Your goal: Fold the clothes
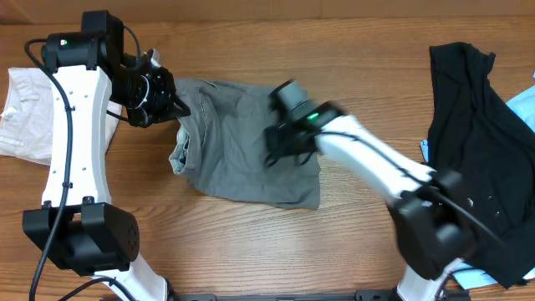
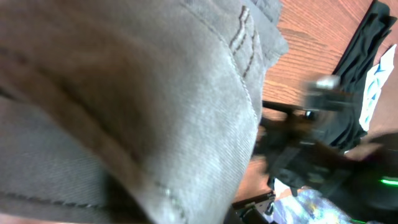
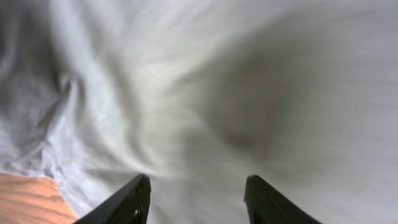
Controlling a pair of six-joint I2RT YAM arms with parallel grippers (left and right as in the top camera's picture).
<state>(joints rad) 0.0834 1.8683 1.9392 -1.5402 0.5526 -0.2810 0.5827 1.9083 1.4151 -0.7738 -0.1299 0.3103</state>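
Grey shorts (image 1: 242,142) lie beneath the right gripper (image 3: 198,186), its fingers spread apart; the left gripper (image 1: 174,109) meets their edge, its grip hidden.

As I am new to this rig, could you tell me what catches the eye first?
The medium-grey cotton shorts lie rumpled mid-table, the left gripper at their left edge and the right gripper, fingers apart, over their middle. A black garment sprawls far right, a white folded garment far left.
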